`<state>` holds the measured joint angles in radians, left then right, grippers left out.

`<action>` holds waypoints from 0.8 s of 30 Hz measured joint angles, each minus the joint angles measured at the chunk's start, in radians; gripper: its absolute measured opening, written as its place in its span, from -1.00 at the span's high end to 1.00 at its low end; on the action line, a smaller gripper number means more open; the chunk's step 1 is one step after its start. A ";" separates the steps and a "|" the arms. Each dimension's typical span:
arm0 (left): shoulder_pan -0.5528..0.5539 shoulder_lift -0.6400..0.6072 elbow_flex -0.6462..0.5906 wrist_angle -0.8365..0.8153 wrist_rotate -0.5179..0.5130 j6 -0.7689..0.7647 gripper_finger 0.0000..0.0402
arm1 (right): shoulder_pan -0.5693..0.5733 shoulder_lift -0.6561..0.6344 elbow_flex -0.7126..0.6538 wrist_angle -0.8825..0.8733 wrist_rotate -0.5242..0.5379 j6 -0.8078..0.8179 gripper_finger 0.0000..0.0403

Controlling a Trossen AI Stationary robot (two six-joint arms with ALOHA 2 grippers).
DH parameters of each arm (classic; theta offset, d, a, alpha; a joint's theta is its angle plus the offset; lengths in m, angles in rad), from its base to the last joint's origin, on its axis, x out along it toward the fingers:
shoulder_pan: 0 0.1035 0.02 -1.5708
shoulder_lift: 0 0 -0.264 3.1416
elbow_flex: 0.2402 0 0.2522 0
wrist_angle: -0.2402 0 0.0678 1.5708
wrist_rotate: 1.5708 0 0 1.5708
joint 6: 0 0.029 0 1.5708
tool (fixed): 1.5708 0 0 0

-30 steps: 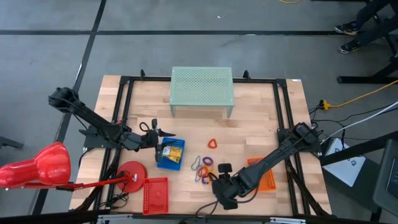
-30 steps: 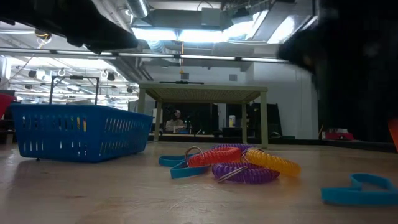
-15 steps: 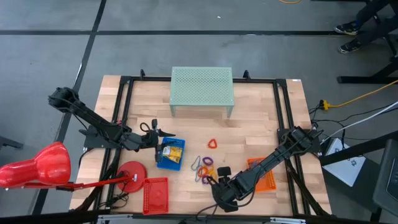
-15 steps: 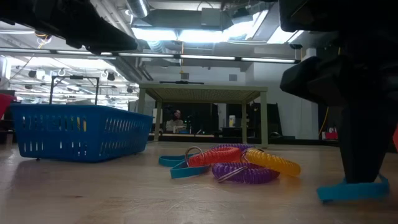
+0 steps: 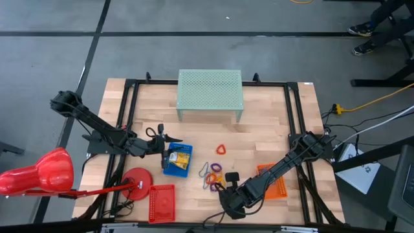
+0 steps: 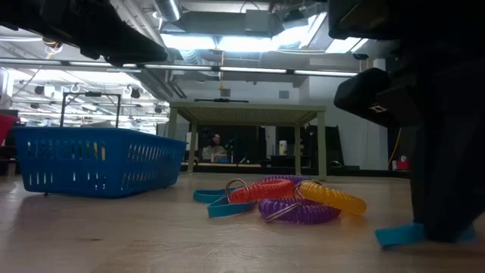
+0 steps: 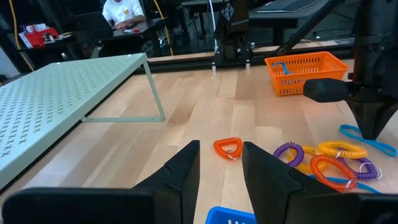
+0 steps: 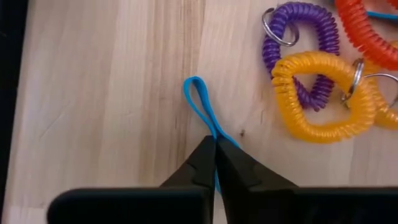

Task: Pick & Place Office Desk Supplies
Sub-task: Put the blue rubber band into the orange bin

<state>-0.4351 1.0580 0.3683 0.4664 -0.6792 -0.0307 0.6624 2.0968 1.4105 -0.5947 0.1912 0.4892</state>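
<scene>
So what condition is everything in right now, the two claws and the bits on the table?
Right gripper: shut on the blue loop, down at the table.
Left gripper: open, empty, above the blue tray.
Blue tray: holds yellow-and-black clips.
Coiled loops: piled loose on the table.
Orange loop: lying alone.
Orange tray: blue piece inside.
Red tray: looks empty.

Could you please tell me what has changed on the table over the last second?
The right pincer came down at the table's front edge and shut on the blue loop, squeezing it narrow. The left pincer stayed hovering by the blue tray, and the coil loops did not move.
</scene>
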 joint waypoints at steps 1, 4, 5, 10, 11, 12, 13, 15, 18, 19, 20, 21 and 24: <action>0.000 0.000 0.000 0.000 0.000 0.000 0.41 | 0.000 0.000 0.000 -0.001 0.000 0.000 0.96; 0.000 0.000 0.000 0.000 0.000 0.000 0.41 | 0.000 -0.007 -0.002 -0.008 0.000 0.000 0.98; 0.000 0.000 0.000 0.000 0.000 0.000 0.41 | -0.001 -0.012 -0.002 -0.017 0.000 0.000 0.98; 0.000 0.000 0.000 0.000 0.000 0.000 0.41 | -0.002 -0.070 -0.003 -0.033 0.012 0.006 0.99; 0.000 0.000 0.000 0.000 0.000 0.000 0.41 | -0.002 -0.083 -0.003 -0.042 0.013 0.014 0.99; 0.000 0.000 0.000 0.000 0.000 0.000 0.41 | -0.001 -0.094 -0.003 -0.056 0.017 0.024 0.99; 0.000 0.000 0.000 0.000 0.000 0.000 0.41 | 0.000 -0.106 -0.003 -0.071 0.026 0.032 0.99; 0.000 0.000 0.000 0.000 0.000 0.000 0.41 | 0.006 -0.139 -0.003 -0.106 0.049 0.054 0.99; 0.000 0.000 0.000 0.000 0.000 0.000 0.41 | 0.019 -0.189 -0.002 -0.208 0.096 0.113 0.99; 0.000 0.000 0.000 0.000 0.000 0.000 0.41 | 0.024 -0.204 -0.002 -0.251 0.110 0.143 1.00; 0.000 0.000 0.000 0.000 0.000 0.000 0.41 | 0.031 -0.219 -0.002 -0.292 0.124 0.176 1.00; 0.000 0.000 0.000 0.000 0.000 0.000 0.41 | 0.040 -0.234 -0.002 -0.335 0.138 0.211 1.00; 0.000 0.000 0.000 0.000 0.000 0.000 0.41 | 0.071 -0.272 -0.002 -0.457 0.165 0.316 1.00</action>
<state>-0.4351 1.0580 0.3687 0.4667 -0.6792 -0.0307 0.7337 1.8245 1.4086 -1.0514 0.3559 0.8049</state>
